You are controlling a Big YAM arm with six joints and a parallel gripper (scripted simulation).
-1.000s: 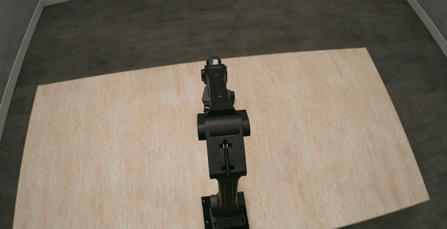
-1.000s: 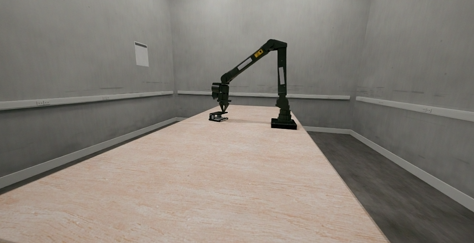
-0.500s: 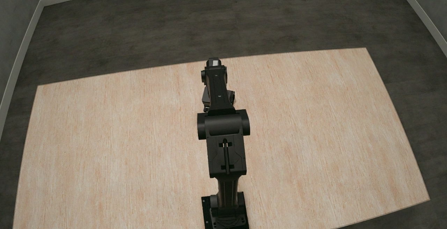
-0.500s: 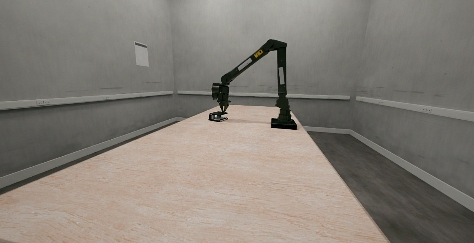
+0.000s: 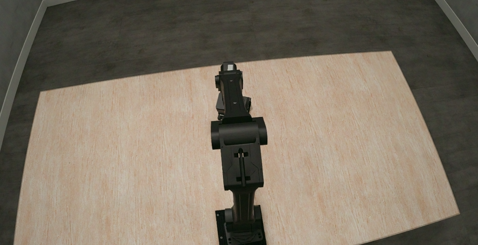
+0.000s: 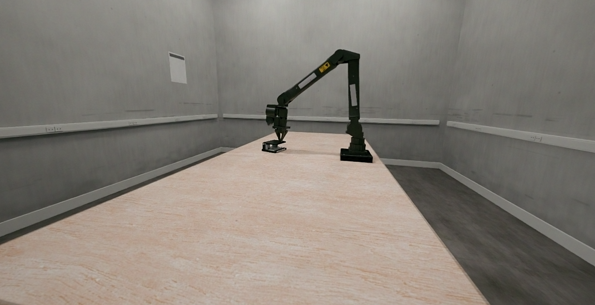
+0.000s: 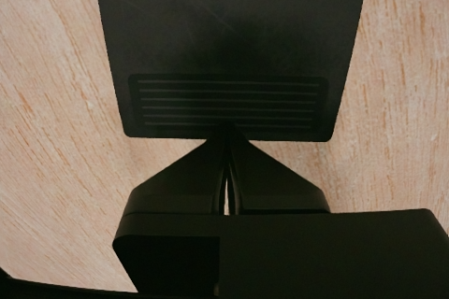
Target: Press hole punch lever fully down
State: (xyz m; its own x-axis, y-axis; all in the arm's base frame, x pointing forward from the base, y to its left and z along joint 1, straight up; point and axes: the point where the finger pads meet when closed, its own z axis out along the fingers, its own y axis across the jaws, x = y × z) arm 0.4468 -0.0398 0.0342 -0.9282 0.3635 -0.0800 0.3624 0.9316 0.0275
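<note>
A black hole punch (image 7: 227,28) stands on the wooden table, its flat lever filling the upper wrist view. A ribbed grip strip (image 7: 227,106) runs along the lever's near edge. My gripper (image 7: 226,133) is shut and empty, its fingertips pointing down onto that ribbed strip. In the exterior view the punch (image 6: 274,146) is small and low, with the gripper (image 6: 281,137) directly above it, tips at the lever. From above the arm hides most of the punch. I cannot see any paper.
The arm's base (image 6: 356,155) is bolted at the table's edge, to the right of the punch in the side view. The punch stands near the table's far edge in the overhead view.
</note>
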